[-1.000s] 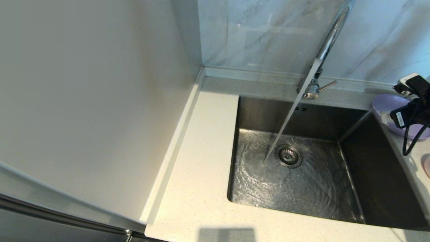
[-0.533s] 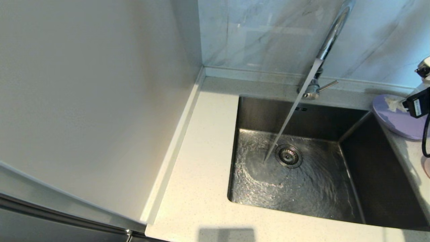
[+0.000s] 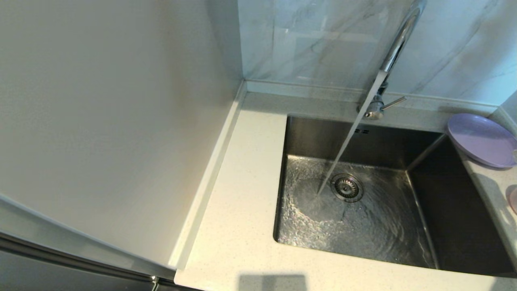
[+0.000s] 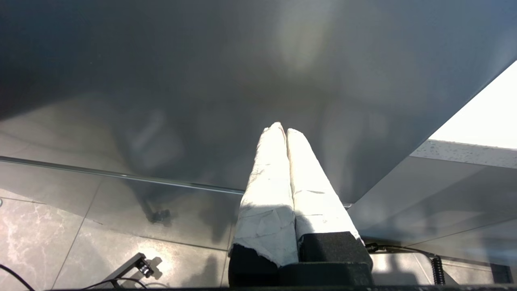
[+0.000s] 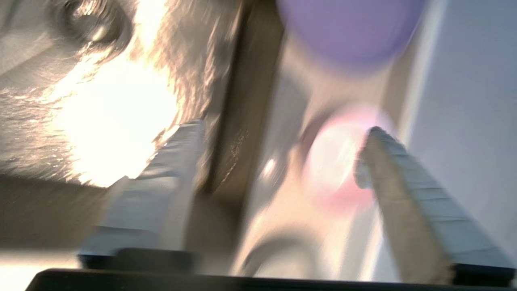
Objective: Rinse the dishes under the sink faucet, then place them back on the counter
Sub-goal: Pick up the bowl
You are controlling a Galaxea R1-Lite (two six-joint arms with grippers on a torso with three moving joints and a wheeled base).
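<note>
My right gripper (image 5: pixel 282 153) hangs wide open and empty above the cup (image 5: pixel 335 161) on the counter (image 3: pixel 242 194); the plate (image 3: pixel 482 139) lies at the sink's (image 3: pixel 456 218) far-right corner; the faucet (image 3: pixel 394 52) runs.

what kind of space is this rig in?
Most likely a home kitchen: a stainless sink set in a speckled stone counter, a chrome gooseneck faucet running water, marbled wall tiles, a lavender plate beside the basin.

Speckled counter (image 3: pixel 242 194): lavender plate (image 3: pixel 482 139), pinkish cup (image 3: pixel 513 199) right of sink (image 3: pixel 307 133).
</note>
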